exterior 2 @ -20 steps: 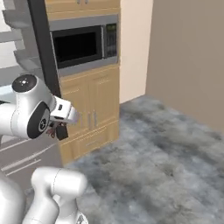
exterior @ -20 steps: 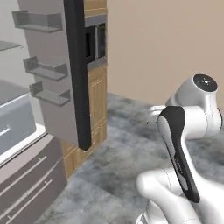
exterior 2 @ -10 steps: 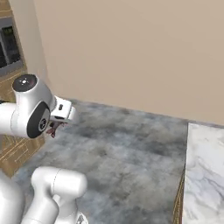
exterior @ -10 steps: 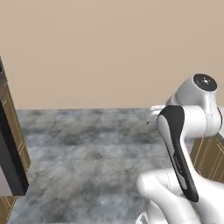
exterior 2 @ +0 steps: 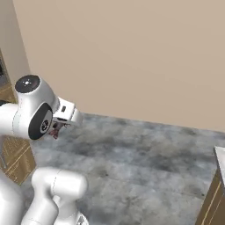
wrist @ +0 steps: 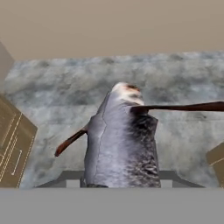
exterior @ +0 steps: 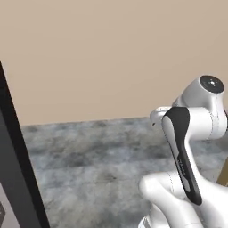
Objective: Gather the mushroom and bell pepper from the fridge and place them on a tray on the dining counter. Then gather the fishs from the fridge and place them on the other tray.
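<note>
A silvery-grey fish [wrist: 121, 140] with reddish-brown fins sits clamped in the gripper [exterior 2: 56, 130], its long axis running straight out from the fingers, head end pointing away over the grey mottled floor [exterior 2: 132, 149]. The gripper grasps 1 fish at its tail end. A corner of the marbled table [exterior 2: 219, 154] lies well apart, off to the arm's right.
</note>
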Motion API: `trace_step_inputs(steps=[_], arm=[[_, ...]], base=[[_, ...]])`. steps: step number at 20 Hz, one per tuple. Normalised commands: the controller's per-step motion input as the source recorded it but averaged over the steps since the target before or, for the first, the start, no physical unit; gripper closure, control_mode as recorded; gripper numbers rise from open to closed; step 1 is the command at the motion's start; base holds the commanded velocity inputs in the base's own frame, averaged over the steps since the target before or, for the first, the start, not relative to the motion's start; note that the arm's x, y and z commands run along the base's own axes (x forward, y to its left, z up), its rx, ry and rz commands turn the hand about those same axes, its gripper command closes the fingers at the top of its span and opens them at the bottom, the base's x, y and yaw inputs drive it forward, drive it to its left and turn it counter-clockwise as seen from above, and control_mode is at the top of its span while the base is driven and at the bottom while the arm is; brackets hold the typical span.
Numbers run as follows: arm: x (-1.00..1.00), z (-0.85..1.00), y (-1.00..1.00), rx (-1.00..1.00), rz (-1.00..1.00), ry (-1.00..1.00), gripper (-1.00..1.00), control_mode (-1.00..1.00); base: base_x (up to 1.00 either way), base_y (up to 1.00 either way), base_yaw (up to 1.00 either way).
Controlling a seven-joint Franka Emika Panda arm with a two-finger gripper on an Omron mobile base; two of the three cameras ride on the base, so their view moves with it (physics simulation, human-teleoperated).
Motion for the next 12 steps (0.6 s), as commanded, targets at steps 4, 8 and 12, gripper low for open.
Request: trace_step_inputs(steps=[4, 8, 12], arm=[[0.00, 0.00, 0.00, 0.00, 0.00, 0.00, 1.00, 1.00], [0.00, 0.00, 0.00, 0.00, 0.00, 0.00, 1.00, 1.00], [0.00, 0.00, 0.00, 0.00, 0.00, 0.00, 1.00, 1.00]], base=[[1.00, 0.07, -0.08], [1.00, 0.00, -0.17], [0.99, 0.04, -0.36]])
